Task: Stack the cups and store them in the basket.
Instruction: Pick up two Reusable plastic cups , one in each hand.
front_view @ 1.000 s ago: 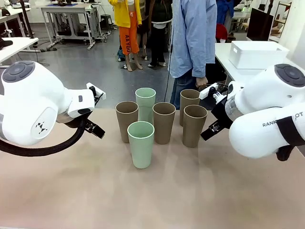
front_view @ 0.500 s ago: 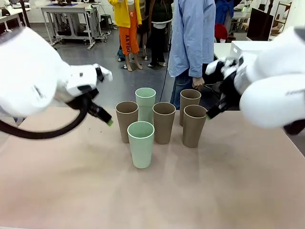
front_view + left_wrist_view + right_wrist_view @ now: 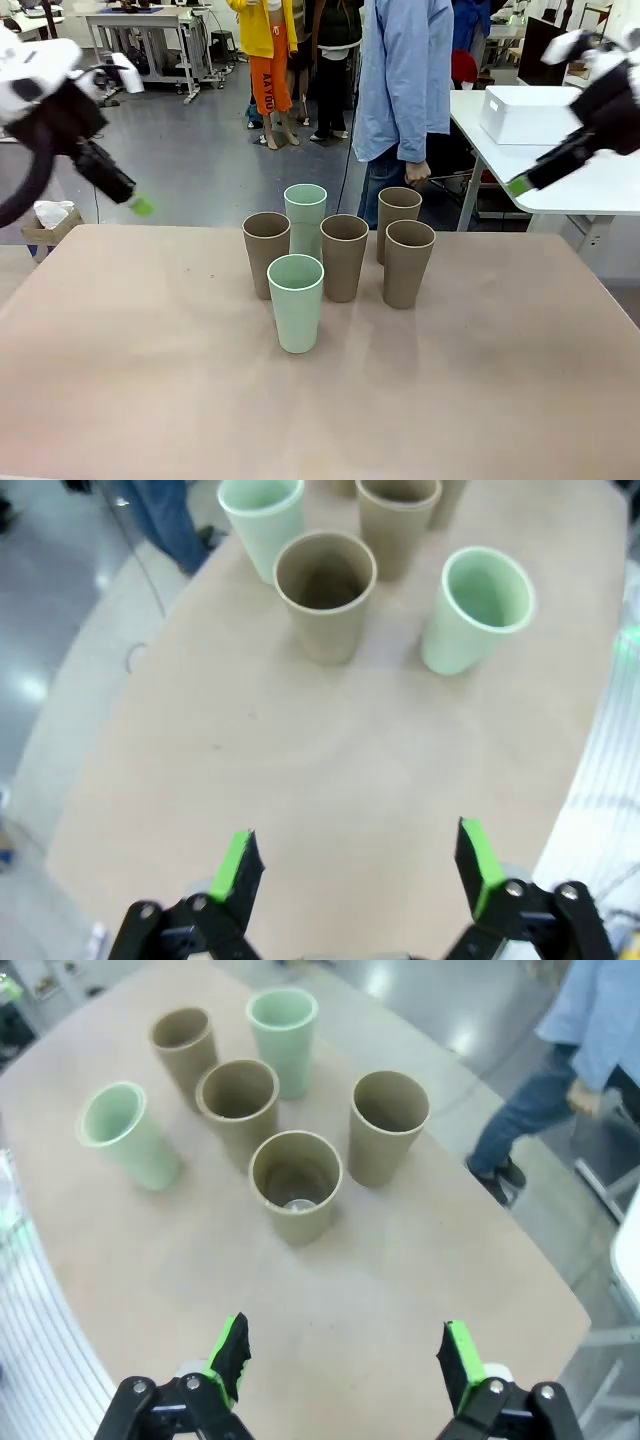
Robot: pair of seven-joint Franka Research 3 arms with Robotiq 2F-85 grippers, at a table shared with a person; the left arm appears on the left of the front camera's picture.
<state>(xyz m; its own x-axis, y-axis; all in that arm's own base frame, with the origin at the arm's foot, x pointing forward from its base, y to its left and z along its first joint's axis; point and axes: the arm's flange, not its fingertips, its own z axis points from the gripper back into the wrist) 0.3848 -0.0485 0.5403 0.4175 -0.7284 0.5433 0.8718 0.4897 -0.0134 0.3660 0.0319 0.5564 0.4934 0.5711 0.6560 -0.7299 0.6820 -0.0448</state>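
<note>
Wrist views: left gripper (image 3: 355, 842), right gripper (image 3: 345, 1332) jaws spread wide (both empty).

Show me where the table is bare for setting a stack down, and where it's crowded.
Bare table: the near strip before the near mint cup, plus the flanks left of the left brown cup and right of the right brown cup. Crowded: the far-middle six-cup cluster.

Matt tan-brown cups (image 3: 344, 257), matt mint green cups (image 3: 296, 300), both smooth like plastic, smooth matt beige table top (image 3: 150, 350), white smooth plastic basket (image 3: 540, 115), light blue cloth shirt (image 3: 405, 70)
</note>
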